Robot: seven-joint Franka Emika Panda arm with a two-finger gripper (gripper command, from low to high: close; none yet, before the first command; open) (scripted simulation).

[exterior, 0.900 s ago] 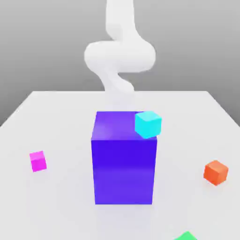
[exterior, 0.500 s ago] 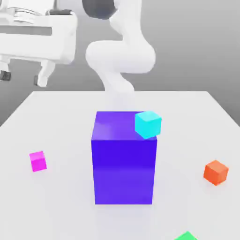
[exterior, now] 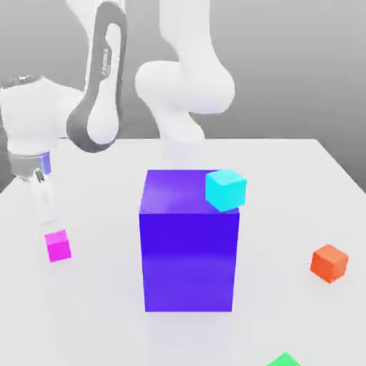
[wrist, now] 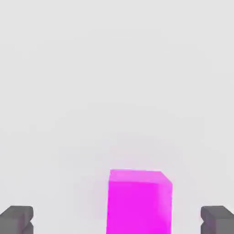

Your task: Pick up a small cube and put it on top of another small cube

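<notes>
Nearest, at 5 o'clock, a green block (exterior: 285,360) is peeking in. At 4 o'clock an orange block (exterior: 329,263) is sitting on the desk (exterior: 286,171). At 8 o'clock the pink block (exterior: 58,246), the one I'm guessing the robot is wanting, is resting on the desk too. The tool (wrist: 117,222) is hanging just over it, and its two fingers are standing wide apart, holding nothing.

The pink block is lying closer to one finger than to the other. If the tool is going straight down like that and closing, one finger is likely touching first and pushing the block along, or twisting it. If the tool is stopping too high, the fingers are maybe only pinching the top, and the block is slipping out.

In the middle, the big blue box (exterior: 189,261) is standing tall. If the arm (exterior: 104,78) is swinging across too low, it is bumping the box. The light blue block (exterior: 226,189) is seeming to sit at the box's top, by the corner at 1 o'clock. If that is where the pink one is going, a rough drop is knocking both off.
</notes>
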